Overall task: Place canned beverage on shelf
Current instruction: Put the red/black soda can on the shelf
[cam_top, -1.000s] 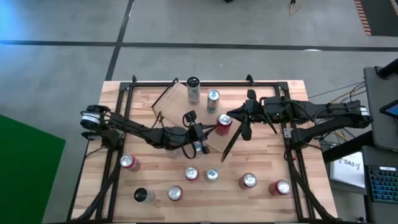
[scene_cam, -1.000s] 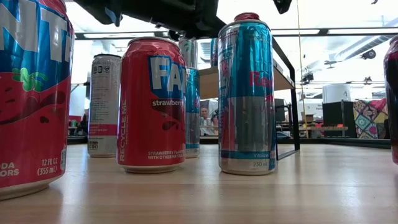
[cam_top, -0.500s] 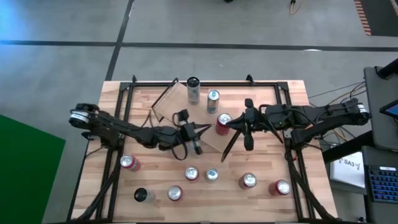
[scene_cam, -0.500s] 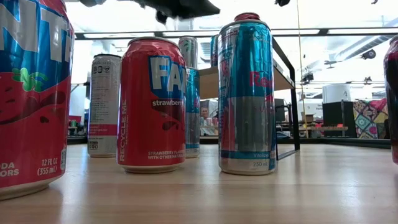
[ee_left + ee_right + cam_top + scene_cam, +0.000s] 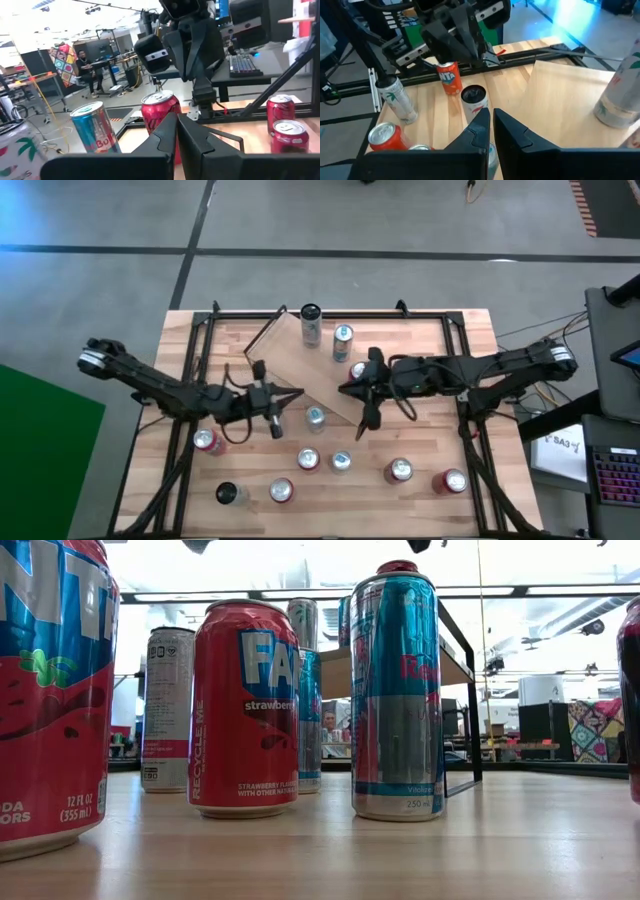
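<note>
The shelf point(image 5: 295, 365), a light-wood plank, lies slantwise at the table's middle. Three cans show over it: a dark-topped one point(image 5: 311, 313), a blue one point(image 5: 343, 334) and a red one point(image 5: 356, 369). A slim blue-and-silver can point(image 5: 315, 416) stands at the shelf's near edge. My left gripper point(image 5: 296, 394) is shut and level, left of that can. My right gripper point(image 5: 345, 389) is shut beside the red can, above the shelf's right end. In the left wrist view, the shut fingers point(image 5: 176, 131) point at the red can point(image 5: 160, 107).
Several more cans stand along the near part of the table, among them a red one point(image 5: 208, 442), a dark-topped one point(image 5: 229, 493), a red point(image 5: 307, 460) and blue point(image 5: 341, 462) pair and two red ones at the right point(image 5: 453, 480). A black frame point(image 5: 200, 345) runs round the table.
My left gripper has drawn back toward the table's left edge and risen, still shut; the slim can at the shelf's near edge now shows clear of it. My right gripper has moved toward the table's left, over the shelf's right end, and stayed shut. No can has moved.
</note>
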You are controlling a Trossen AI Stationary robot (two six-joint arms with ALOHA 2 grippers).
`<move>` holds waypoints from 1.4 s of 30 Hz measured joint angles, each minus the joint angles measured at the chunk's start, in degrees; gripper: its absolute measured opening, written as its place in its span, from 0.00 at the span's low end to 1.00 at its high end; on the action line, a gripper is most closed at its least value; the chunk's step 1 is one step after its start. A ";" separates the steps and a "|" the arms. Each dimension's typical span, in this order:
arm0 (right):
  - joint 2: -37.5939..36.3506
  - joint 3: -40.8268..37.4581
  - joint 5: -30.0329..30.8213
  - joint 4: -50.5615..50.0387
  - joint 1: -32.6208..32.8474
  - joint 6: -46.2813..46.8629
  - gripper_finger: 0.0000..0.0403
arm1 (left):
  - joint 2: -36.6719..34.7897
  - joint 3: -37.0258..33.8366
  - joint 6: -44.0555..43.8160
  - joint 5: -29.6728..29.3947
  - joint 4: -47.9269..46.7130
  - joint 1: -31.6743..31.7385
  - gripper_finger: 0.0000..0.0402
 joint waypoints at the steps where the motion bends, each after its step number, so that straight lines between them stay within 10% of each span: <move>1: 0.78 1.09 -0.01 -1.16 0.03 0.40 0.03 | -1.13 -0.70 -0.02 0.02 0.04 -0.09 0.00; 19: 10.00 14.04 3.23 -26.79 0.05 14.39 0.03 | -12.36 -7.77 -1.13 -0.13 0.10 -0.13 0.00; 27: 9.58 14.01 13.99 -35.74 0.05 20.50 0.03 | -11.71 -7.77 0.09 -0.12 0.05 -0.13 0.00; 42: 9.45 14.89 16.70 -36.44 -0.08 21.49 0.03 | -11.55 -7.75 0.76 -0.11 0.11 -0.13 0.00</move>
